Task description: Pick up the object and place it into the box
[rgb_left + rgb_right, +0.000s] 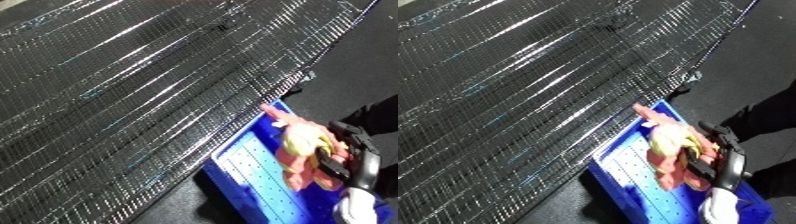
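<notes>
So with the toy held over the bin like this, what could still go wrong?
1. The right hand has its fingers curled round the pink and yellow toy; soft parts may snag on them at release.
2. The toy's tip sticks out past the blue bin's far rim, so it might drape over the edge instead of dropping in.
3. The bin sits right beside the wire shelf; a bounce could send the toy there.

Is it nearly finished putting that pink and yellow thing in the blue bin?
Nearly. The pickup looks done: the right robot hand has its fingers curled round the pink and yellow object and holds it over the blue bin, beside the wire mesh surface. What is left is letting go so it drops inside. The left robot hand is out of view.
</notes>
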{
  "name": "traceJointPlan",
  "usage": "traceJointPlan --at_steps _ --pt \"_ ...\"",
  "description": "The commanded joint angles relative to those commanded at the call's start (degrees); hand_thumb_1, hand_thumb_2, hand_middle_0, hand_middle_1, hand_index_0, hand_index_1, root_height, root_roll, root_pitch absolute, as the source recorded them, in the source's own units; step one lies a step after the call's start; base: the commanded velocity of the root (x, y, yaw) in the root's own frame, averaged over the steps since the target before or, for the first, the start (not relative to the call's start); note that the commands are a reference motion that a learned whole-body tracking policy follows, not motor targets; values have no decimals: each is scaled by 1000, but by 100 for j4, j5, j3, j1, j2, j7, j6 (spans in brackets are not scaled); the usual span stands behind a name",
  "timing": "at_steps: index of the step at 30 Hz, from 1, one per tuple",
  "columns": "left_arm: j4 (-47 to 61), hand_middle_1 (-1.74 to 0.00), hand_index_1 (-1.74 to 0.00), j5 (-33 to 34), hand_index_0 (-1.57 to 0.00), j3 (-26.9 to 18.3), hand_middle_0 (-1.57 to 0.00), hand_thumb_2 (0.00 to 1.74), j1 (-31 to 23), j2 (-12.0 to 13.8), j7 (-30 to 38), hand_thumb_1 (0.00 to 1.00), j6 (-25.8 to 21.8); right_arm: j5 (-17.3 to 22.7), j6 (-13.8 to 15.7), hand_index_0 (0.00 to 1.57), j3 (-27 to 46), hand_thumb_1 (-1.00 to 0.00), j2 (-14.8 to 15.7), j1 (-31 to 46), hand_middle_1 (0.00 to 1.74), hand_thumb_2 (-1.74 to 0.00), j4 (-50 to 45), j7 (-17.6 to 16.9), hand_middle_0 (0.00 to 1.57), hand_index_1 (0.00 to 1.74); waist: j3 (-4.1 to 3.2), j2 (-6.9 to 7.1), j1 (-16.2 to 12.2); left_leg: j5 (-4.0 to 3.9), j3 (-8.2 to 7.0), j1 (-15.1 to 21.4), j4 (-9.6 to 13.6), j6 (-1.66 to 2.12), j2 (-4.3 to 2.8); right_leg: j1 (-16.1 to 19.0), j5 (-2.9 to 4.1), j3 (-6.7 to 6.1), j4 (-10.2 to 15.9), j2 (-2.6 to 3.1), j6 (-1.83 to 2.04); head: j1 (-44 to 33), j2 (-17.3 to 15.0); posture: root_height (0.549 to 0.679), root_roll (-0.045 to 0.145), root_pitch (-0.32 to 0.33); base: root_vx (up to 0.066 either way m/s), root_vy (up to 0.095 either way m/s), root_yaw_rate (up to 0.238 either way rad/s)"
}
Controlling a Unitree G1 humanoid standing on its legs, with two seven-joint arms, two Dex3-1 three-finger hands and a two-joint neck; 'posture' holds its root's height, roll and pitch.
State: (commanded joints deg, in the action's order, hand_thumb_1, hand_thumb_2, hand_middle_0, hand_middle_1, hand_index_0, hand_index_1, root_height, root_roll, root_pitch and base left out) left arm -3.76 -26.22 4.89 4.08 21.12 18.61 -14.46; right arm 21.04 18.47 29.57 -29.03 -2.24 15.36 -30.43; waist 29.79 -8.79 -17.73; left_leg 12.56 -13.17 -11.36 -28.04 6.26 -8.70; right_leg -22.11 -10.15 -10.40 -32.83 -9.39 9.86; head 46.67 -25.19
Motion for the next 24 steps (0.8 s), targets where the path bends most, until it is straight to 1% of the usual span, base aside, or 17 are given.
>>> traceJointPlan --at_steps 2,5,10,16,19,24 --pt "-28 -1740 -1740 7 -1570 -4 -1570 1740 11 17 -9 1000 -8 20 -7 0 49 0 -44 8 0 0 144 -18 0 0 0 -11 8 -6 -2 11 9 5 0 12 -8 8 6 0 2 10 4 650 79 -12 1 -6 18" --pt "-51 -1740 -1740 15 -1570 -19 -1570 1740 18 32 -12 1000 -17 46 -11 0 105 0 -60 26 0 0 273 -29 0 0 -1 -20 17 -10 -3 35 17 14 -9 30 -19 15 3 4 5 32 17 650 79 -13 10 -13 5" --pt "-48 -1740 -1740 26 -1570 -30 -1570 1740 9 47 -23 1000 -21 100 8 0 141 0 -66 29 0 0 354 -31 0 0 -12 -28 54 -37 3 46 67 32 -19 55 -4 13 53 7 10 35 -4 651 80 -12 12 -14 4" --pt "-54 -1740 -1740 33 -1570 -18 -1570 1740 -9 44 -61 1000 -4 97 21 0 125 0 -43 65 0 0 274 24 0 0 -8 -17 107 -73 24 33 97 39 -15 53 -8 36 62 18 9 7 -68 651 80 -11 9 -20 18" --pt "-54 -1740 -1740 45 -1570 -7 -1570 1740 -12 36 -72 1000 16 23 -3 0 57 0 -37 92 0 0 147 72 0 0 -11 -8 140 -88 34 28 97 44 -22 51 -23 47 46 19 10 15 -140 651 81 -11 14 -20 29" --pt "-51 -1740 -1740 47 -1570 -1 -1570 1740 -33 19 -86 1000 55 -173 -55 0 -124 0 -3 104 0 0 -212 196 0 0 -25 -1 200 -96 60 24 83 47 -34 34 -71 59 -20 31 11 -57 -232 651 81 -12 19 -22 33"
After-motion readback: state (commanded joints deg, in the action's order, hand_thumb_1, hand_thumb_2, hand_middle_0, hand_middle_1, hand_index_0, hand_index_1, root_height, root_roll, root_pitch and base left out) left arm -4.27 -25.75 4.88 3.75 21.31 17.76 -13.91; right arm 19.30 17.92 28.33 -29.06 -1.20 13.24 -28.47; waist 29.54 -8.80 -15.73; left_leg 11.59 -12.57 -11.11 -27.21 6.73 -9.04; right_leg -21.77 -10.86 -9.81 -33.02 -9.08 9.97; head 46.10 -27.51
